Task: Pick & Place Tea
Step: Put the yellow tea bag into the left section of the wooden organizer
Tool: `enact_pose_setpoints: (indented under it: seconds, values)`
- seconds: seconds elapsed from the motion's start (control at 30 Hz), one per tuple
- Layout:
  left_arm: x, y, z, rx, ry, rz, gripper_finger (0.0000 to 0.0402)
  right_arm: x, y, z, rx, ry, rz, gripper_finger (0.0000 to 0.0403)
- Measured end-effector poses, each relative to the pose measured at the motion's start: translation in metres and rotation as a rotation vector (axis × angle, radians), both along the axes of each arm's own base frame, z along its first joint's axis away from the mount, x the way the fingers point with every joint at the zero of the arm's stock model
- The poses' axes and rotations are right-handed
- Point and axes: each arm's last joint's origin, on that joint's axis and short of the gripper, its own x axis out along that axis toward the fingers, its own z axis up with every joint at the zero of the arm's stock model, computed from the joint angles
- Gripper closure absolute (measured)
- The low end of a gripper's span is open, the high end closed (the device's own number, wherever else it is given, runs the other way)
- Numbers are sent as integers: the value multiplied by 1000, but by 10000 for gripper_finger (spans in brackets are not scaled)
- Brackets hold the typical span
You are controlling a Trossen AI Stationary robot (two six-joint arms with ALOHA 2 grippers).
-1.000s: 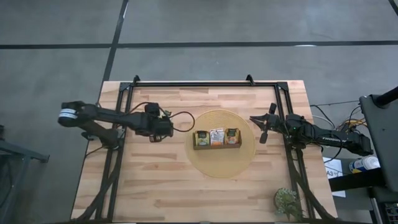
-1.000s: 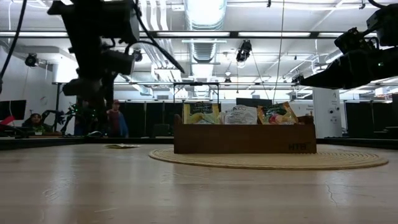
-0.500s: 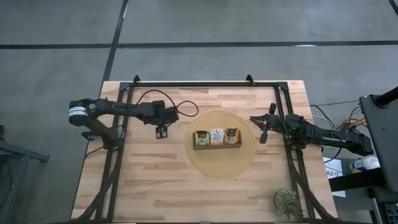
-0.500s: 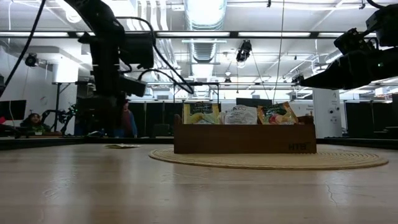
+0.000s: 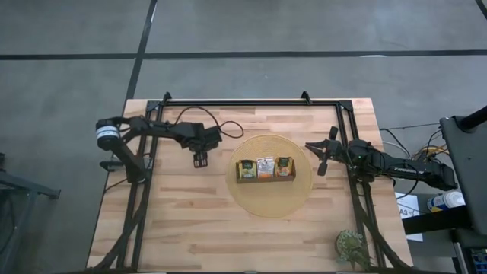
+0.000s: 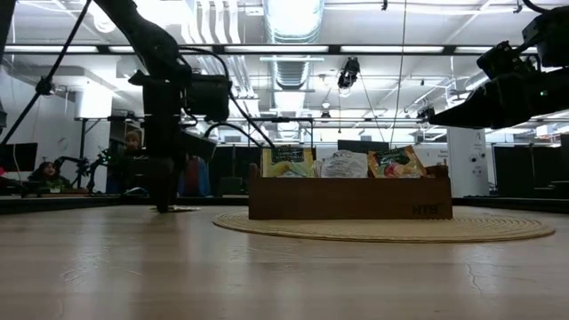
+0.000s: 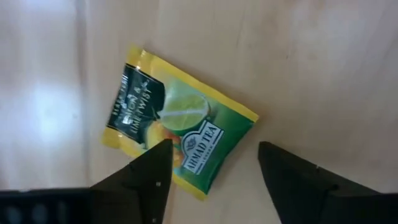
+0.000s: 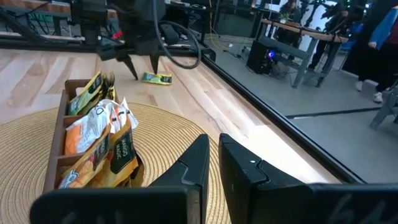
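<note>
A loose yellow-green tea packet (image 7: 180, 140) lies flat on the bare wood left of the mat, also seen as tea packet (image 8: 155, 78). My left gripper (image 7: 214, 168) hangs open just over it, pointing steeply down, with one finger before the packet's near edge and the other beside it. Whether a finger touches the packet I cannot tell. More tea packets (image 5: 265, 166) stand upright in the brown wooden tray (image 5: 265, 179) on the round woven mat (image 5: 270, 199). My right gripper (image 5: 319, 156) waits shut at the mat's right side, held level above the table.
A black metal frame (image 5: 251, 102) runs along the table's far edge and down both sides. A small green plant (image 5: 350, 245) stands at the near right corner. Bare wood (image 5: 198, 221) lies near the mat's left and front.
My left gripper has come down toward the table and the loose tea packet, tipping from a slant to point steeply down. Its arm has swung toward the table's far edge. The packet and the tray have stayed where they were.
</note>
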Motion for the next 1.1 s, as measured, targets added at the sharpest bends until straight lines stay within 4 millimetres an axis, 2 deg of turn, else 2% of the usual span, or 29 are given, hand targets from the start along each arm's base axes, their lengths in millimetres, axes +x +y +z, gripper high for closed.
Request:
enact_pose_setpoints:
  seconds: [0.1, 0.17, 0.27, 0.3, 0.5, 0.57, 0.67, 0.9, 1.1]
  values:
    - [-1, 5, -9, -85, -1, 46, 211, 0, 0, 0, 0, 3, 0, 369]
    - [-2, 5, -11, -119, -4, 63, 265, 0, 0, 0, 0, 3, 0, 369]
    - [-2, 4, -11, -132, -4, 63, 367, 0, 0, 0, 0, 3, 0, 369]
    - [-2, 4, -9, -136, -11, 64, 380, 0, 0, 0, 1, 3, 0, 369]
    - [-5, -4, 13, -62, -72, 82, 394, 0, 0, 0, 1, 4, 0, 369]
    - [-8, -13, 22, 1, -75, 84, 395, 0, 0, -1, 2, 9, 0, 369]
    - [-2, -30, 47, 123, -221, 95, 395, 0, 0, -1, 2, 9, 0, 369]
    - [12, -95, 83, 336, -469, 76, 396, 0, 0, -1, 2, 6, 0, 369]
    - [29, -151, 96, 421, -611, 18, 396, 0, 0, -1, 22, -2, -4, 369]
